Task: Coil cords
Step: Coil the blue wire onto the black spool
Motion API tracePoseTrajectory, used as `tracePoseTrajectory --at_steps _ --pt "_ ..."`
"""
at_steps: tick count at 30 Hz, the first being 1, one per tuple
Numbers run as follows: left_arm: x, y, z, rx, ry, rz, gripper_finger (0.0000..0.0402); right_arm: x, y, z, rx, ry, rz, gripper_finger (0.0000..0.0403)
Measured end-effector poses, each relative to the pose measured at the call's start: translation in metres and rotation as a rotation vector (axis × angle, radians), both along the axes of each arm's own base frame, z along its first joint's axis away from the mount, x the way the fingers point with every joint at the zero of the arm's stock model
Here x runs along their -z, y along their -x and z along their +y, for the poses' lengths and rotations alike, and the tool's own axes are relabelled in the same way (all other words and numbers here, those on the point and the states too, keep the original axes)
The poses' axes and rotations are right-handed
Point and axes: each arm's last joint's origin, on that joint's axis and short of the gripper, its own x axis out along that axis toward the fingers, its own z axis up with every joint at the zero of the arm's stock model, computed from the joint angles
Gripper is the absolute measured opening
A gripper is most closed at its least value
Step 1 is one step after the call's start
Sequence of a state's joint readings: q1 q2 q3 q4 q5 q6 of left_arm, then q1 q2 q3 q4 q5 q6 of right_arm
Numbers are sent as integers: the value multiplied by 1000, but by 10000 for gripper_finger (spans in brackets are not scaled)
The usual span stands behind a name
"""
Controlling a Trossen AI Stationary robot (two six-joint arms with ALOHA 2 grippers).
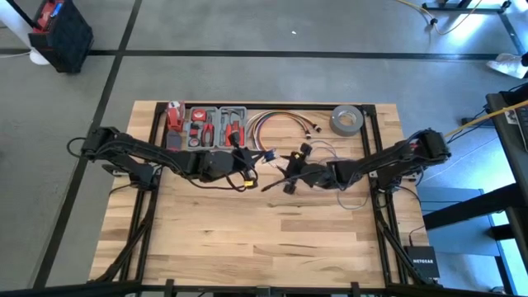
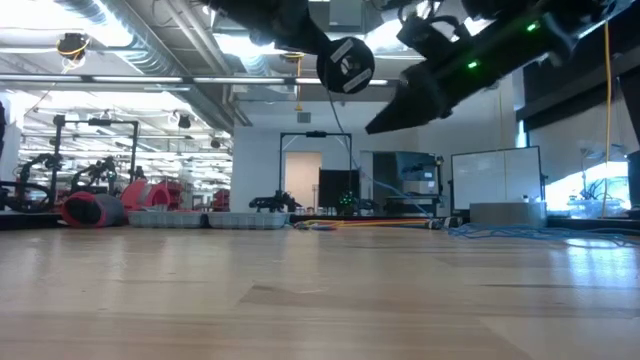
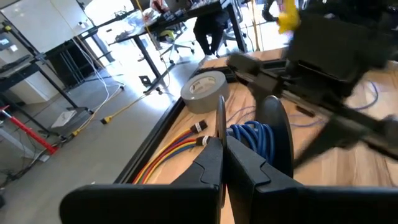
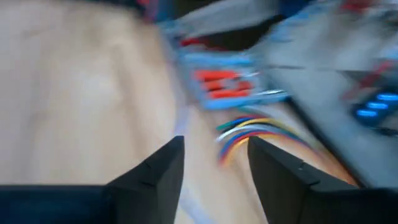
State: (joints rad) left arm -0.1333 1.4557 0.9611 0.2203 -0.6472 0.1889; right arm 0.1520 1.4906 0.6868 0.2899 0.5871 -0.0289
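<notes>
My left gripper [image 3: 224,155] is shut on a thin round black disc [image 3: 221,121], held high over the table's middle [image 2: 345,63]. Blue wire [image 3: 252,135] is wound in a coil between this disc and a second black disc [image 3: 277,134]. The wire's loose thin grey-blue end [image 1: 340,196] lies in loops on the table. A thin grey-blue wire [image 2: 338,125] hangs down from the disc. My right gripper [image 4: 214,162] stands open just right of the disc [image 1: 285,175], with nothing between its fingers. My left gripper pinches the thin disc's rim [image 3: 221,134] between its two fingers. The fingers come roughly level from the table's left. The disc stands on edge, lifted clear of the table, with the blue coil beside it.
A grey tape roll [image 1: 347,120] lies at the far right. A bundle of red, yellow and white cables [image 1: 276,124] lies beside it. A grey tray of red-handled tools [image 1: 210,128] sits at the far edge. The near half of the wooden table [image 1: 264,239] is bare.
</notes>
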Motion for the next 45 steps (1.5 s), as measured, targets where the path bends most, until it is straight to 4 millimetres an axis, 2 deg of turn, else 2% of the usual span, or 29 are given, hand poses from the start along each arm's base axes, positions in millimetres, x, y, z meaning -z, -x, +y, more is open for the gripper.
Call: tracePoseTrajectory --at_steps 4,6,11,15,21,31,37,45 --pt "0 0 0 0 3 0 0 -5 11 4 -206 -113 99 194" --pt "0 0 0 -1 4 2 0 -7 15 5 -245 -145 118 195" --pt "0 0 0 -2 8 -1 0 -6 19 4 -230 -131 131 195" --pt "0 0 0 -2 8 -5 0 12 28 -1 -227 -133 107 195" --pt "0 0 0 -1 8 -5 0 32 43 -20 -178 -137 -38 195" --pt "0 0 1 -4 6 -4 0 32 45 -27 -128 -121 -83 195" --pt "0 0 1 -3 1 -1 0 27 44 -30 -1 -65 -121 195" --pt "0 0 1 -2 0 0 0 28 43 -27 -104 -139 -120 195"
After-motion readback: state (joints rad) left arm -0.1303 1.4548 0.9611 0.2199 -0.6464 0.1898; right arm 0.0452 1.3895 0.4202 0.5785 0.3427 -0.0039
